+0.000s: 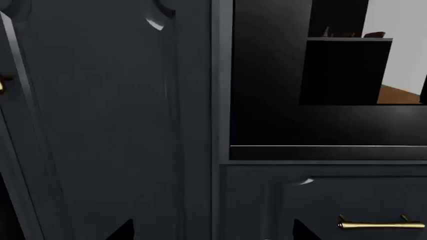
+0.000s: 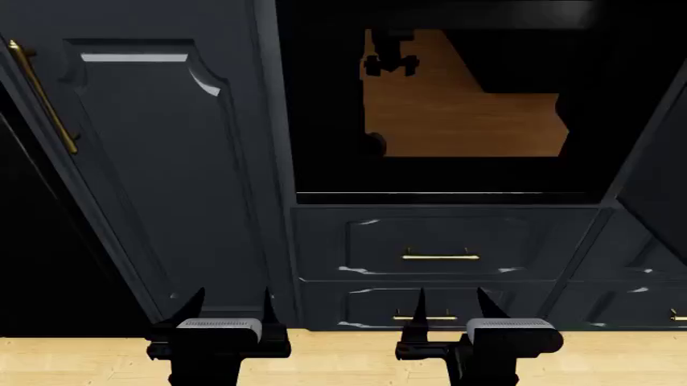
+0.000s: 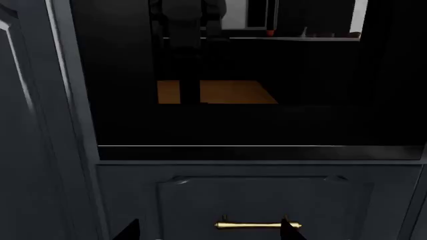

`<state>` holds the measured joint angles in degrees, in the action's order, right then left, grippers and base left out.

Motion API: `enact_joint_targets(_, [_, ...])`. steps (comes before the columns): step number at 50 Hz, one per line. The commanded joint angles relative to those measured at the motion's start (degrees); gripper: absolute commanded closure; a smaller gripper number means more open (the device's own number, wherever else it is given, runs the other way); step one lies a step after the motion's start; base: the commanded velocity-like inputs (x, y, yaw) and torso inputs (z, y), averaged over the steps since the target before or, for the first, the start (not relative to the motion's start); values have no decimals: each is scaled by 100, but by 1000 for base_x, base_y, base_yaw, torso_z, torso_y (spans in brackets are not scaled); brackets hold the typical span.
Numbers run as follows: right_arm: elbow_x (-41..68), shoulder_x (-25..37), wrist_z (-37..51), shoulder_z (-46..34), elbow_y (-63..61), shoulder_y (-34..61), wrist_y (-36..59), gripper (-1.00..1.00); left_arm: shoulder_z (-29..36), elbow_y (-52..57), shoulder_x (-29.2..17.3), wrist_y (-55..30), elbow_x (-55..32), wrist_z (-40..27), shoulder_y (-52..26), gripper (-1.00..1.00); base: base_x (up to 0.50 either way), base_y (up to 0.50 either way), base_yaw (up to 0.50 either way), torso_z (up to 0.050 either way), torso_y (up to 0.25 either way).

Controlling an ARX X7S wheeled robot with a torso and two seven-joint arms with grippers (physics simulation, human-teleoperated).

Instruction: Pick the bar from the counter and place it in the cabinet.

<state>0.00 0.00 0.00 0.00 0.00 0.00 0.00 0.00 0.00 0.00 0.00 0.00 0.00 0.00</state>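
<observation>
Both grippers: the left gripper [image 2: 228, 310] at 7 o'clock in the head view and the right gripper [image 2: 449, 310] at 5 o'clock both have their dark pointed jaws apart, nothing between them.
Bar: not in any view, so I cannot tell where the pink candy packet lies; neither gripper carries it.
Counter: not clearly in view either.
Cabinet: the tall dark navy panelled cabinet [image 2: 161, 185] fills all three views, with a glossy black glass front at 12 o'clock over the drawers with a slim brass handle [image 2: 440, 257].
Floor: a pale wood strip [image 2: 343, 358] runs under the arms.
Step in hand: judged as locating the bar, since the robot faces the goal empty-handed.
Doing it well: turn the base away from the cabinet until the bar shows, and keep the jaws apart.
</observation>
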Motion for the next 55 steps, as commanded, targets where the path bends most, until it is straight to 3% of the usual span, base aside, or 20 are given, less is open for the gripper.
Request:
enact_joint_targets(1, [90, 90, 118, -106, 3, 2, -19, -100, 108, -3, -92, 3, -88, -101, 0, -100, 0, 0, 0, 0, 0])
enact_joint_targets(15, [425, 281, 343, -301, 79, 33, -48, -100, 167, -28, -233, -242, -637, -370, -77, -100, 0, 0, 0, 0, 0])
enact_joint_targets(21, [540, 330, 370, -379, 63, 44, 13, -100, 138, 93, -294, -493, -893, -444, -75, -100, 0, 0, 0, 50, 0])
enact_joint_targets(28, [608, 422, 571, -379, -662, -228, 426, -100, 62, 991, -441, -1062, -1069, -672, 242, -100, 0, 0, 0, 50, 0])
enact_joint_targets(33, [904, 712, 675, -428, -3003, -866, 2158, -100, -84, 3294, -879, -2486, -1503, -820, 757, -100, 0, 0, 0, 50, 0])
enact_joint_targets(38, [971, 922, 747, -412, -3828, -957, 2843, -100, -159, 3823, -1010, -2918, -1672, -905, 766, -100, 0, 0, 0, 50, 0])
enact_joint_targets(42, [1984, 1263, 828, 411, -5809, -360, 5397, -100, -1852, 5853, -1512, -5994, -4096, -1535, -76, -100, 0, 0, 0, 0, 0])
enact_joint_targets(44, [3218, 1782, 1603, 701, -5998, -55, 5755, -100, -2398, 5993, -1848, -6499, -5353, -2127, -349, -100, 0, 0, 0, 0, 0])
enact_joint_targets(48, [6286, 3698, 4253, 443, -5997, 606, 5068, -100, -2790, 5983, -2768, -6508, -7424, -3414, -573, -100, -36, 0, 0, 0, 0])
enact_joint_targets(52, [7457, 5185, 5524, -519, -5998, 1359, 3850, -100, -2868, 5891, -3480, -6349, -8956, -4457, -953, -100, -467, 0, 0, 0, 0])
enact_joint_targets(55, [7758, 6209, 6018, -1697, -5999, 2158, 2749, -100, -2760, 5870, -3910, -6145, -9721, -5031, -1239, -100, -500, 0, 0, 0, 0])
